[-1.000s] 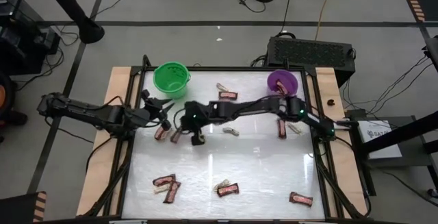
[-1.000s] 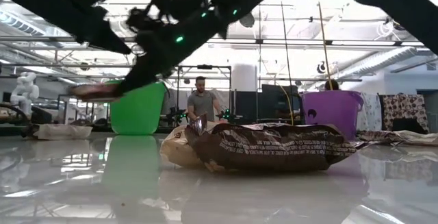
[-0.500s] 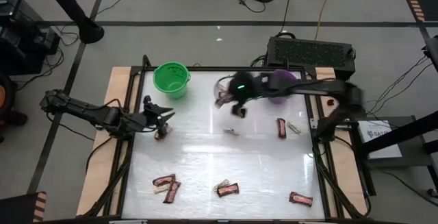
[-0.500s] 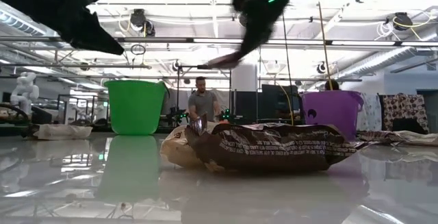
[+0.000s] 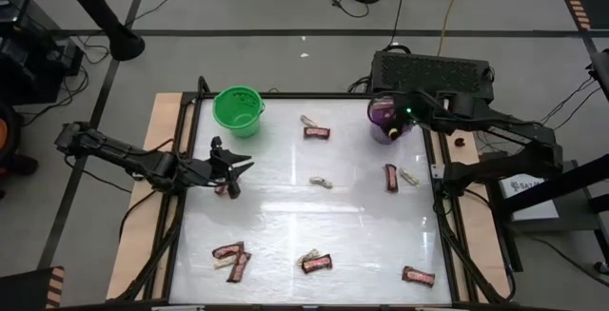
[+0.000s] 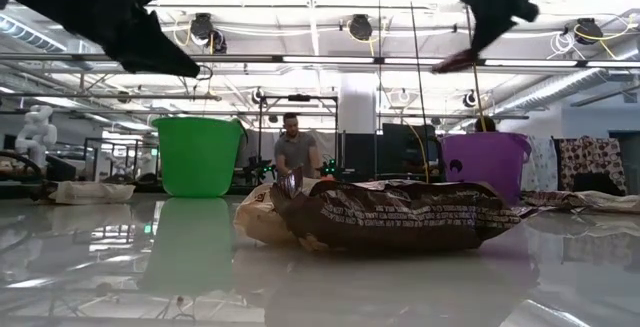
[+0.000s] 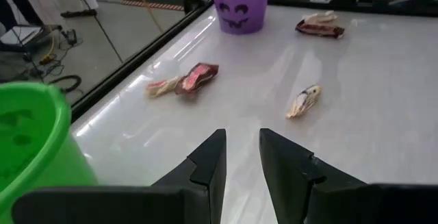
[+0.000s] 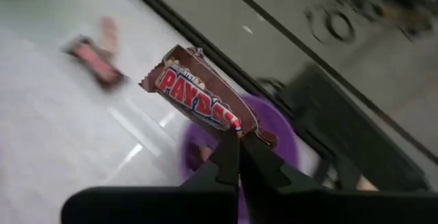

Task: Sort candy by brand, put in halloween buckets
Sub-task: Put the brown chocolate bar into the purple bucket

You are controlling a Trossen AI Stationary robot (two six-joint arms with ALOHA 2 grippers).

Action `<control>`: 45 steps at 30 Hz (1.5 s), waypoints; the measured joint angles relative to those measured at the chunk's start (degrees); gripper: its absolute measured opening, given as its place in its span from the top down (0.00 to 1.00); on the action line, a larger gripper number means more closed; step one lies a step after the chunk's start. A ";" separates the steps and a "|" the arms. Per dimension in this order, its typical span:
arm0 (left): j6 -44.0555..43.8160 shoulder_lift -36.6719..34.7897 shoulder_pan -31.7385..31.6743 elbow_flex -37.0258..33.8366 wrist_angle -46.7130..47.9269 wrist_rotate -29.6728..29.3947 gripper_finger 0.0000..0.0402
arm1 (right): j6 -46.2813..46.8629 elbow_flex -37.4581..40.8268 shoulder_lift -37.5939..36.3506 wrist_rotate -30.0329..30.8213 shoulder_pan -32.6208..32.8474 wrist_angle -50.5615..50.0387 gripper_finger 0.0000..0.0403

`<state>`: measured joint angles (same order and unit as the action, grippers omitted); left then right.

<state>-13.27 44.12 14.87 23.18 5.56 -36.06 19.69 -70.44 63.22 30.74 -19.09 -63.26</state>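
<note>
Two buckets stand at the table's (image 5: pixel 285 225) far edge, the green bucket (image 5: pixel 237 109) left and the purple bucket (image 5: pixel 389 118) right. The right wrist view shows the right gripper (image 8: pixel 235 157) clamped on a red-brown Payday bar (image 8: pixel 198 99) above the purple one. From above, six red-brown bars and about five pale pieces lie scattered. At the left edge the left gripper (image 7: pixel 241 155) hovers, fingers slightly apart, holding nothing.

The right tool (image 5: pixel 392 121) has swung from the counter's middle to above the purple bucket (image 5: pixel 384 130) at the far right corner, carrying a red-brown bar (image 8: pixel 205 104); the left tool (image 5: pixel 231 166) crept slightly inward.
</note>
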 joint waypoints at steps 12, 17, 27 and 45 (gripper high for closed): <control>5.38 1.64 0.00 0.02 -2.66 -0.02 0.76 | 2.96 0.12 12.01 -1.00 -7.32 -8.44 1.00; 6.61 1.64 0.00 0.02 -3.86 0.38 0.76 | 2.15 0.12 16.15 -1.10 -7.66 -8.77 0.99; 6.09 1.64 0.00 0.02 -3.76 3.44 0.76 | 2.88 0.12 17.84 -0.42 -8.65 -12.10 0.82; 3.00 1.64 0.00 0.04 -1.42 4.59 0.76 | -3.30 -1.28 17.09 -24.31 -1.66 7.35 0.66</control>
<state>-10.26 45.76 14.87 23.22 4.13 -31.46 16.39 -71.72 80.31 6.43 -20.76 -55.91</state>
